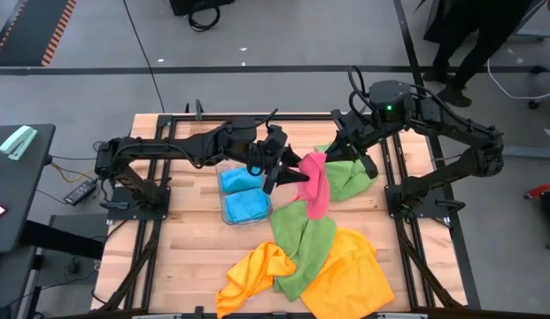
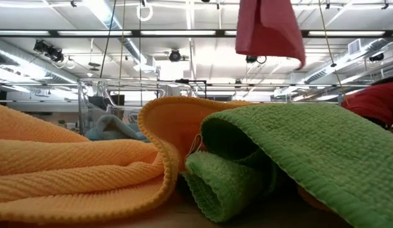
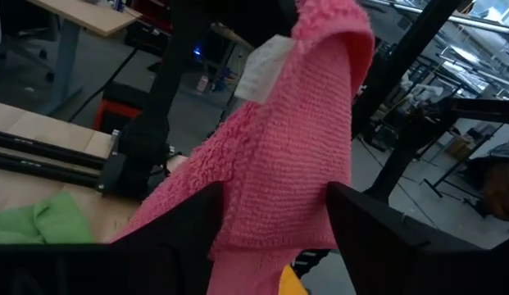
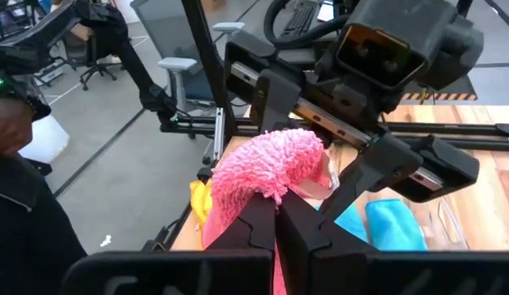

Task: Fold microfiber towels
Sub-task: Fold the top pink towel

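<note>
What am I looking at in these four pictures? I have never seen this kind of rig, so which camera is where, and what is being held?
Two dark robot arms work at a wooden table. One picture looks down at a slant from above. Another sits at table-top height, so cloth fills it. The other two come from cameras on each arm's wrist.

Between the arms hangs a pink towel, lifted off the table. The right tool is shut on its top edge. The left tool has its fingers spread on either side of the cloth, not yet pinching it.

On the table lie a green towel and an orange towel in a loose heap, with another green towel under the right arm. A clear plastic tray holds two folded blue towels.

A person in dark clothes stands beyond the table.
</note>
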You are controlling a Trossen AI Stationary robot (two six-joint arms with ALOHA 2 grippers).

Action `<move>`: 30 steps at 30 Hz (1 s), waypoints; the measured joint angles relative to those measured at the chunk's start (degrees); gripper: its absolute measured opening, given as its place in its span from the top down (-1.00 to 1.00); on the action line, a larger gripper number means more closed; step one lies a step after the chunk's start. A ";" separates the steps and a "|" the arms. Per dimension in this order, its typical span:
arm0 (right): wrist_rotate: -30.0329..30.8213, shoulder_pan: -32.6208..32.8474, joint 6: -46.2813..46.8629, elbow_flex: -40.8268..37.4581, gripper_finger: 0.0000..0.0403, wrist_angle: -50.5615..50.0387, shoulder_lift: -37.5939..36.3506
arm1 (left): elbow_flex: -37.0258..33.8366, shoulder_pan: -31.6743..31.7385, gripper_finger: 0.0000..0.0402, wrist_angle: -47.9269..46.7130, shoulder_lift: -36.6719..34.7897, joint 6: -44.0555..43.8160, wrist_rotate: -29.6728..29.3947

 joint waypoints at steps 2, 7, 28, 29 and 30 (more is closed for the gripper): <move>0.02 0.00 0.25 0.00 0.96 -0.10 0.21 | 0.00 -0.04 -0.01 -0.30 0.00 0.37 -0.34; 0.08 0.03 0.44 -0.02 0.96 -0.17 0.90 | 0.00 0.11 0.36 -0.33 0.00 0.15 -0.54; 2.44 0.05 6.57 -0.02 0.50 -14.47 1.26 | -0.03 2.57 0.97 -4.34 -1.56 -10.72 3.16; 4.41 0.05 6.64 -0.02 0.43 -15.64 1.26 | -0.04 2.36 0.97 -6.05 -1.54 -10.88 2.78; 6.52 0.05 6.69 -0.02 0.37 -16.55 1.26 | -0.04 2.08 0.97 -7.69 -1.51 -10.91 1.80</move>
